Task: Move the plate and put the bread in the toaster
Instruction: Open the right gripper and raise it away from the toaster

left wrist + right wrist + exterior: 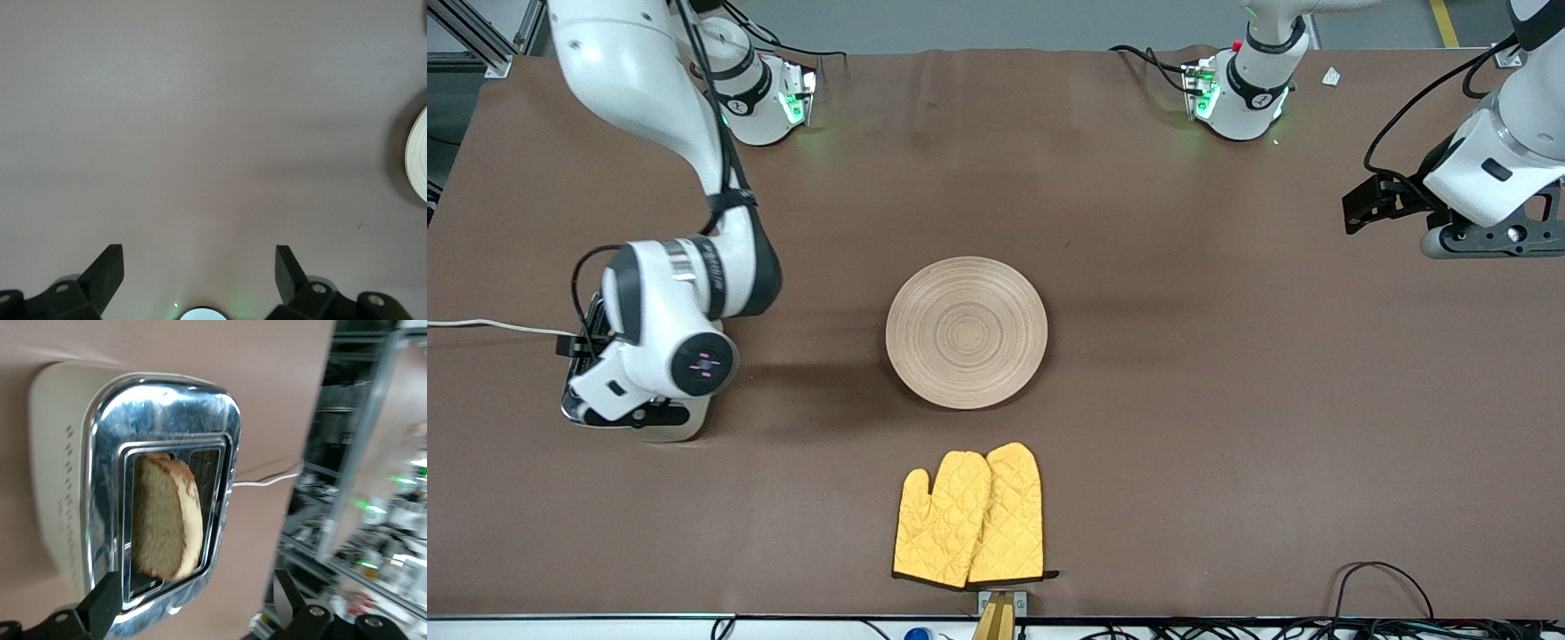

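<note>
Right tool (193, 603) released over toaster (100, 487) holding bread (167, 517); left tool (200, 273) released, waiting

We see a round pale beige wooden plate (966, 332) with concentric ring grooves, a brown speckled bread slice (165, 517) with darker crust, a chrome-topped cream toaster (100, 480) with dotted sides, and yellow quilted, dark-trimmed oven mitts (970, 516).

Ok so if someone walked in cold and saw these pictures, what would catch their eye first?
Probably the yellow oven mitts, bright against the brown table at the edge nearest the front camera, with the wooden plate bare at mid-table. Then the bread standing in the chrome toaster, right under the open right gripper.
</note>
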